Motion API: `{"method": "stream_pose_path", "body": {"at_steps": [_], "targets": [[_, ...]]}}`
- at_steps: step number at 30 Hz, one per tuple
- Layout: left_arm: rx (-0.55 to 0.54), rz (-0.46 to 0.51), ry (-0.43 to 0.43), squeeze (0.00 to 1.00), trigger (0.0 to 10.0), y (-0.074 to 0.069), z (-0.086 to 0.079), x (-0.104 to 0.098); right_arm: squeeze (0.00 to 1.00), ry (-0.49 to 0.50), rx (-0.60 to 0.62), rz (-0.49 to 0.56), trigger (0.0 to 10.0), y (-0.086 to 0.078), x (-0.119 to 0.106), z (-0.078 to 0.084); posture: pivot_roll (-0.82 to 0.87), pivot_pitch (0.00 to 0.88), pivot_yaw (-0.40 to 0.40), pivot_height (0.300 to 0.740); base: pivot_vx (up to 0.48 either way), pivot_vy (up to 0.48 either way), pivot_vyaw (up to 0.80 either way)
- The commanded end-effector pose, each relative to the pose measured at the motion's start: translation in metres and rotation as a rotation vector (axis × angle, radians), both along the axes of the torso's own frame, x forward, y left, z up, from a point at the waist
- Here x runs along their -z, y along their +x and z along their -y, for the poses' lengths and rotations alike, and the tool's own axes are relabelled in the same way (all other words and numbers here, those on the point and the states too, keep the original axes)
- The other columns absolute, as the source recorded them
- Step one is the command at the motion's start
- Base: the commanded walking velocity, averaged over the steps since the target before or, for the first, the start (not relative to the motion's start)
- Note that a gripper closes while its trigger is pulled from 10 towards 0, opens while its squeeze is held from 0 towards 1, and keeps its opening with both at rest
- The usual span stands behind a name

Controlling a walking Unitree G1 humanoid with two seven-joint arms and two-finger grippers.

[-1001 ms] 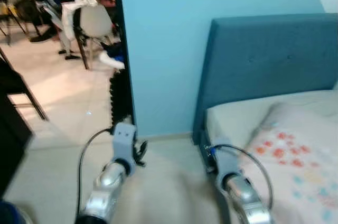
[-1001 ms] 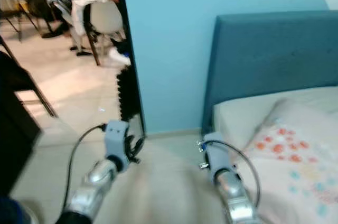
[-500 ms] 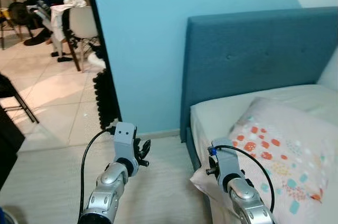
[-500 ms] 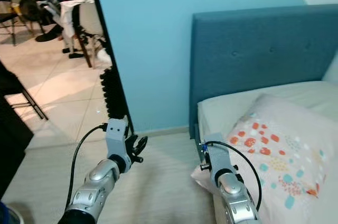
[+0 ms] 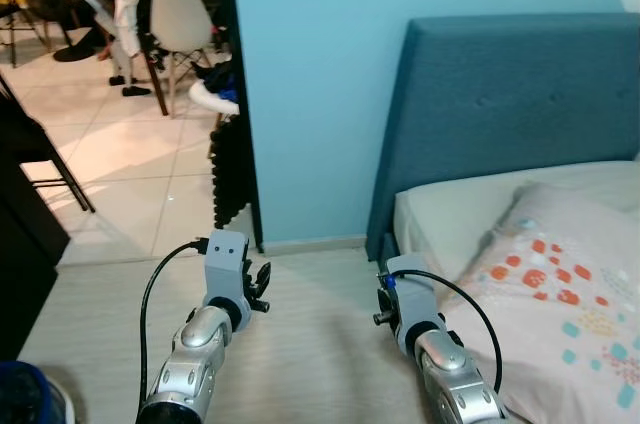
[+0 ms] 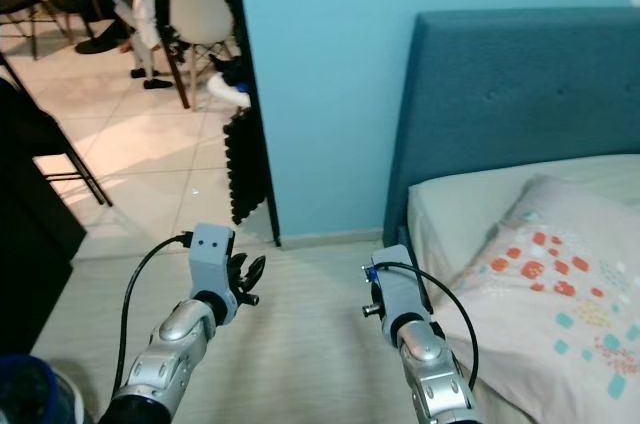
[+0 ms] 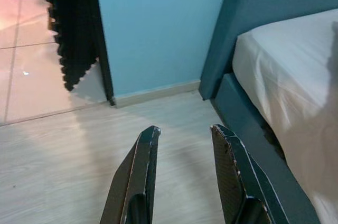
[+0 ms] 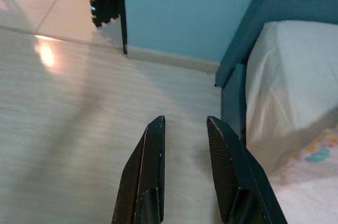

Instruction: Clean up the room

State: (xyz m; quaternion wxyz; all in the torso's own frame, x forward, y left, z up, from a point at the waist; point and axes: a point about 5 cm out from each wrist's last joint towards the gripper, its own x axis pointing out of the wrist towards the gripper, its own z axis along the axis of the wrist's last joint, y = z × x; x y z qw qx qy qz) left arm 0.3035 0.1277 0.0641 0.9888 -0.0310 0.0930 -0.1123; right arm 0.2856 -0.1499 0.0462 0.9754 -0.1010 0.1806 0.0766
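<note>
Left gripper (image 7: 182,131) and right gripper (image 8: 185,123) fingers parted, empty, over floor (image 5: 310,344) beside bed (image 5: 480,214)

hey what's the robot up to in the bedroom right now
Nothing is being handled yet. The robot stands on the wood-look floor beside the bed, facing the blue wall. Its left hand and right hand are both held out in front, open and empty. A patterned pillow lies on the bed to its right, and an open doorway to its left shows a white chair draped with clothes.
</note>
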Motion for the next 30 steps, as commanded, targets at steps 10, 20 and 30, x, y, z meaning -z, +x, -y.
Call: {"method": "stream_pose_path", "body": {"at_steps": [10,20,30], "targets": [[0.007,0.001,0.015,0.0,10.0,0.002,-0.001,-0.001,0.0,0.019,0.033,-0.001,10.0,-0.005,0.004,0.002,-0.03,0.0,0.027,0.74,0.0,0.0,0.0],[-0.009,0.033,-0.013,0.0,10.0,0.003,-0.001,-0.006,0.0,0.035,0.034,0.013,10.0,-0.004,0.003,0.0,-0.03,0.0,0.02,0.74,0.127,0.0,0.0],[-0.031,0.053,-0.021,0.0,10.0,0.006,-0.006,-0.01,0.0,0.041,0.025,0.02,10.0,0.0,0.001,-0.002,-0.02,0.0,0.007,0.74,0.378,0.0,0.0]]}}
